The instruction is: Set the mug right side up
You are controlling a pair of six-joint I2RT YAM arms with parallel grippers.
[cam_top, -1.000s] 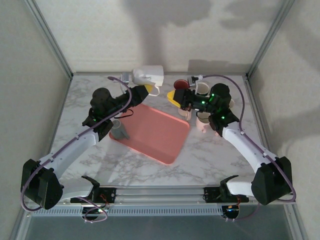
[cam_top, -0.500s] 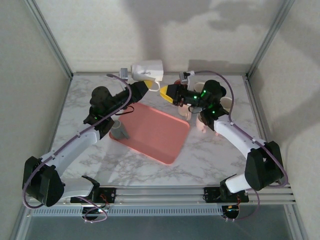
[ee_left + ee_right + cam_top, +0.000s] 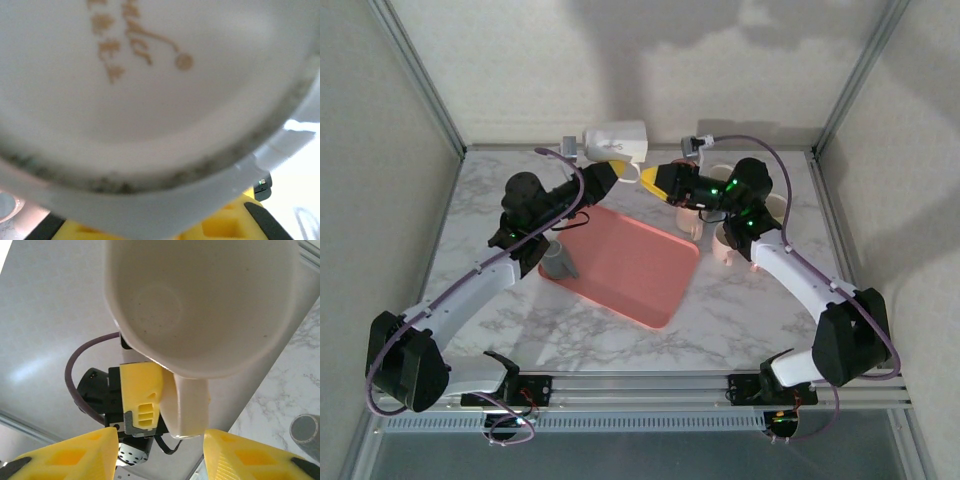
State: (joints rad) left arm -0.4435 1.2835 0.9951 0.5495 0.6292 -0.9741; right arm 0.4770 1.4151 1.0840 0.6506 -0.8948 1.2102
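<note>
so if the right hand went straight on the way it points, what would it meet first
The white mug, held up sideways by the left hand: its handle lines up with the gap between the open fingers of the right hand. How near is unclear.

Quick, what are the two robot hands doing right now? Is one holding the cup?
Left gripper: closed on the handle of the white mug.
Right gripper: open, close to the mug, gripping nothing.
</note>
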